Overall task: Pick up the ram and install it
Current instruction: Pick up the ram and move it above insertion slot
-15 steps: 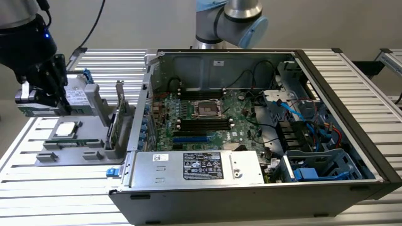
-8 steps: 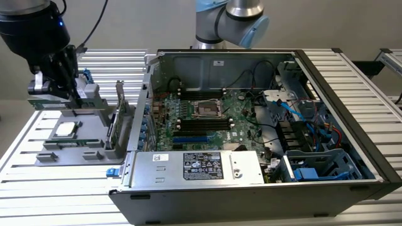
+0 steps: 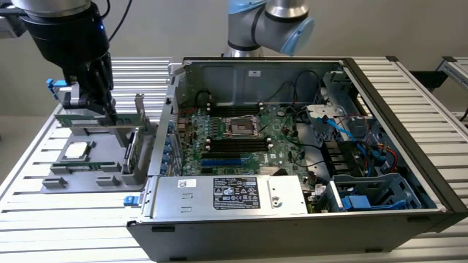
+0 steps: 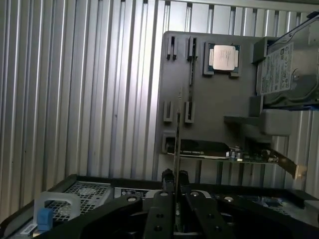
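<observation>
The end effector is clamped on the ram. In the wrist view its two fingers stand together with the thin stick between them. The ram is seen there from its edge, as a narrow dark line that runs out from the fingertips over the grey holder. I think it is gripped near its middle and by its flat faces so that the long lower edge stays free for a slot. It seems to be clear of the holder's own grooves, though the height above them I cannot judge.

The holder lies on the desk, near the edge on the exterior view's left, just beside the open computer case. Its parts are kept apart from each other: a processor, a hard drive and the expansion card standing in the groove on the case's side.

The wrist view makes the grip and the alignment of the stick plain. The exterior view gives what the wrist view lacks: the motherboard inside the case with its long black memory slots, well apart from where the arm is now.
</observation>
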Available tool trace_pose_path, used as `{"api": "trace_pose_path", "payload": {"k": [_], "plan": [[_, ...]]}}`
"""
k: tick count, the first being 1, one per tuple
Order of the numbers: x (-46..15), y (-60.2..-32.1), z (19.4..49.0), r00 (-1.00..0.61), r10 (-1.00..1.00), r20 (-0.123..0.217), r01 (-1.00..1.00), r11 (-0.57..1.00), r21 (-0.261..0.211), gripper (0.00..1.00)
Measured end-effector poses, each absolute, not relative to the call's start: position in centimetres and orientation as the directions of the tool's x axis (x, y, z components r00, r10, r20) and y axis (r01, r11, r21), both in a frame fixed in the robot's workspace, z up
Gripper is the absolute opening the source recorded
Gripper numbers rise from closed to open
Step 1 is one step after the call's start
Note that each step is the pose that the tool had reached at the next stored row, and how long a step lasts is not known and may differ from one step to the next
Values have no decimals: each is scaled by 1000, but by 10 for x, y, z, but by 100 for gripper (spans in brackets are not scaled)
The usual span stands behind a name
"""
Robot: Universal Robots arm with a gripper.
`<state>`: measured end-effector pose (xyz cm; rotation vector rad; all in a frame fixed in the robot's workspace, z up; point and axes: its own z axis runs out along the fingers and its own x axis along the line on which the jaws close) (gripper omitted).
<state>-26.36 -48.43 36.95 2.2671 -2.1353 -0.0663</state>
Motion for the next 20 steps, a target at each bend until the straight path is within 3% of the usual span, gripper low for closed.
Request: {"api": "trace_pose_path", "payload": {"k": [20], "plan": [[-173, -484, 378, 69, -997, -43, -996, -71, 47, 14]]}}
